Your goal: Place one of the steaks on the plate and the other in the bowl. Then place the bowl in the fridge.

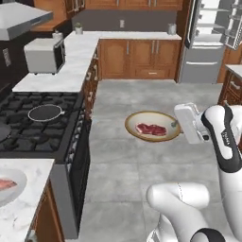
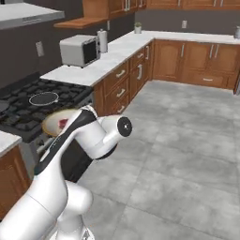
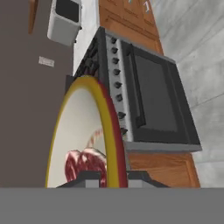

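Note:
My gripper (image 1: 177, 124) is shut on the right rim of the tan bowl (image 1: 152, 126), holding it level in the air above the kitchen floor. The dark red marbled steak (image 1: 151, 129) lies inside the bowl. In the hand view the bowl's rim (image 3: 111, 131) runs up between my fingertips (image 3: 89, 179), with the steak (image 3: 85, 164) on its cream inside. My arm covers most of the bowl (image 2: 52, 120) in the right base view. The paler steak (image 1: 4, 184) rests on the white plate (image 1: 19, 188) on the near-left counter. The fridge (image 1: 208, 42) stands at the far right with its doors open.
A stove with a dark pan (image 1: 45, 112) lies left of the bowl, its oven front (image 3: 153, 96) close by. A microwave (image 1: 45, 54) sits on the pale counter behind. Wooden cabinets line the back wall. Grey floor stretches toward the fridge.

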